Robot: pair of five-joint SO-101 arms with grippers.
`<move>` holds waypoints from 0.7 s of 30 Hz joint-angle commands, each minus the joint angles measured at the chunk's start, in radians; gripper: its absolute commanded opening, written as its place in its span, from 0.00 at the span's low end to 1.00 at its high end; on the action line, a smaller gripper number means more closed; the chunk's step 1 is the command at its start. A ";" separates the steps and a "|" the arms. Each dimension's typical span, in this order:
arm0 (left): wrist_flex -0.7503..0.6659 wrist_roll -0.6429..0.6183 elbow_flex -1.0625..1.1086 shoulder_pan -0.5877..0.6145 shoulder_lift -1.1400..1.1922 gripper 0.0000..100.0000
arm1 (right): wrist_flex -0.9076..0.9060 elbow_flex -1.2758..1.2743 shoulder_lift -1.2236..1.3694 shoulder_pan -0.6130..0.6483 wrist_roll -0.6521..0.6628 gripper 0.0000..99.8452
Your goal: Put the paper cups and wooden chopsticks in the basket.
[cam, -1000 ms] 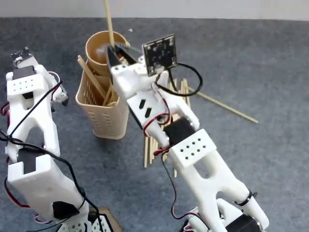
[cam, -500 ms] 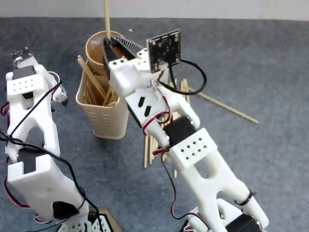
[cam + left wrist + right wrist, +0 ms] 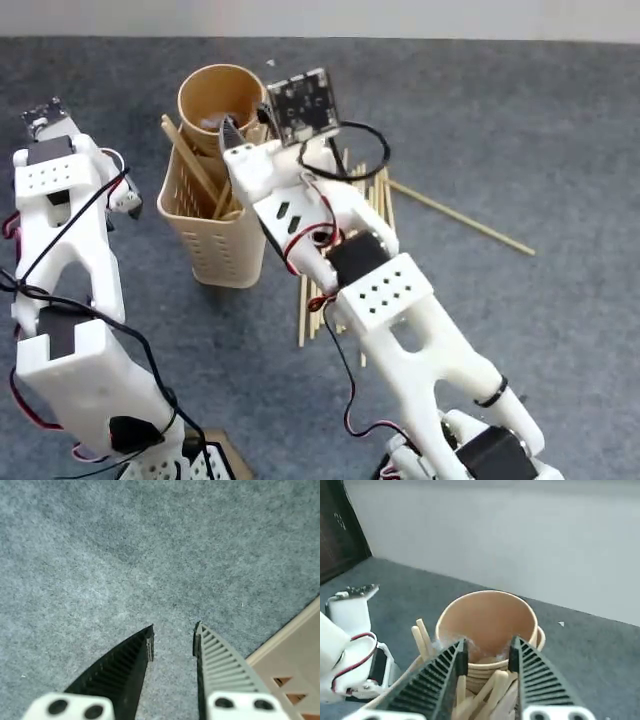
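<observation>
A cream slotted basket [image 3: 215, 245] stands on the grey carpet with nested paper cups [image 3: 218, 97] and several wooden chopsticks [image 3: 192, 163] in it. My right gripper [image 3: 246, 130] hangs over the basket beside the cups. In its wrist view the right gripper [image 3: 487, 654] is open, its fingertips just in front of the cup stack [image 3: 487, 622], with chopsticks [image 3: 492, 687] lying below them. A loose bundle of chopsticks [image 3: 378, 192] lies on the carpet under the right arm. One single chopstick [image 3: 462, 221] lies farther right. My left gripper [image 3: 172, 635] is open over bare carpet.
The left arm [image 3: 60, 250] stands along the left side, close to the basket. A beige edge with triangular cut-outs [image 3: 287, 667] lies close to the left gripper in the left wrist view. A brown board corner [image 3: 225, 455] sits at the near edge. Carpet stretches free to the right.
The chopstick that stood upright in my right gripper above the cups is gone from it. The right gripper has turned and dropped lower over the basket. The left arm has not moved.
</observation>
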State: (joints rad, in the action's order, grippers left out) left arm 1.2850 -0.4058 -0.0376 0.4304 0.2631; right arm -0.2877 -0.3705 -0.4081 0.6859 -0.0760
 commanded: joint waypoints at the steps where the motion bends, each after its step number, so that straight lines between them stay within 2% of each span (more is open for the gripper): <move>1: -0.020 0.014 -0.002 -0.016 -0.002 0.16 | -0.208 0.197 -0.090 0.002 0.043 0.15; 4: -0.023 0.014 -0.002 -0.013 -0.001 0.16 | -0.423 0.358 -0.134 -0.002 0.101 0.15; 7: -0.023 0.014 -0.002 -0.012 -0.001 0.16 | -0.771 0.535 -0.160 -0.079 0.143 0.15; 9: -0.023 0.014 -0.002 -0.012 -0.001 0.16 | -1.006 0.638 -0.162 -0.188 0.153 0.15; 12: -0.021 0.014 -0.002 -0.016 -0.001 0.16 | -1.245 0.587 -0.111 -0.406 0.319 0.15; 14: -0.021 0.012 -0.002 -0.018 -0.001 0.16 | -1.265 0.464 -0.053 -0.559 0.459 0.15; 16: -0.023 0.011 -0.002 -0.018 -0.001 0.16 | -1.181 0.318 0.021 -0.648 0.560 0.15; 19: -0.023 0.011 -0.002 -0.018 -0.001 0.16 | -0.992 0.140 0.114 -0.687 0.647 0.15; 21: -0.023 0.012 -0.002 -0.018 -0.001 0.16 | -0.906 0.056 0.168 -0.684 0.628 0.15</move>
State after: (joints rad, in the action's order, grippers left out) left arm 1.2727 -0.4058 -0.0376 0.4304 0.2693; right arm -1.3096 -0.2140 -0.2839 0.0184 0.5317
